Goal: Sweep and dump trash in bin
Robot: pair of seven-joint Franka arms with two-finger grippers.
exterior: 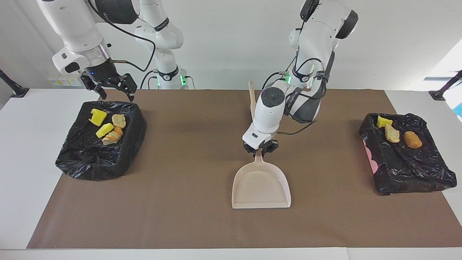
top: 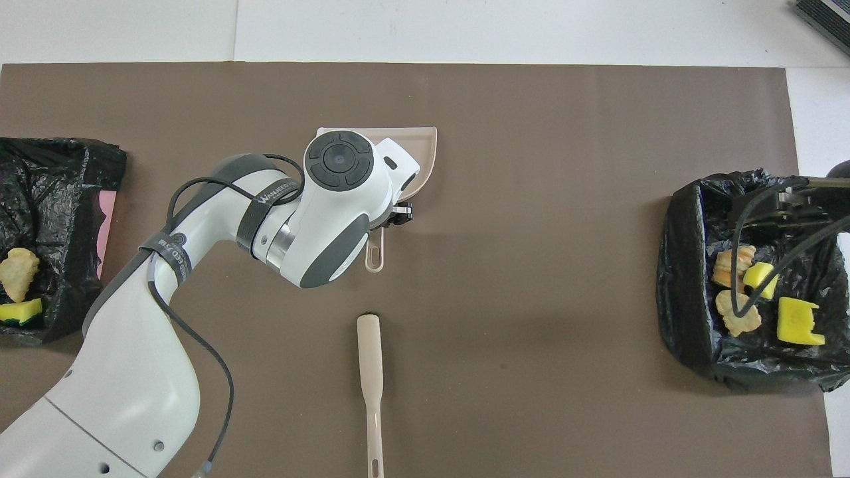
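The beige dustpan (exterior: 260,185) lies flat mid-mat, its open lip toward the mat edge farthest from the robots, with bare brown mat (exterior: 187,216) on every side of it; the left gripper (exterior: 260,149) sits at the root of the dustpan handle, and whether its fingers grip the handle or have let go cannot be told. The brush (top: 370,378) lies nearer to the robots than the dustpan, well apart from it, lengthwise toward them; the overhead view shows all of it, while the facing view hides most of it with the left arm. The right gripper (exterior: 112,86) hangs with fingers spread and nothing in them over the far side of the black-lined bin (exterior: 90,159) at the right arm's end; four pieces of trash (exterior: 108,127) lie inside. Another black-lined bin (exterior: 408,169) at the left arm's end carries three scraps (exterior: 393,133); the overhead view shows only two of them.
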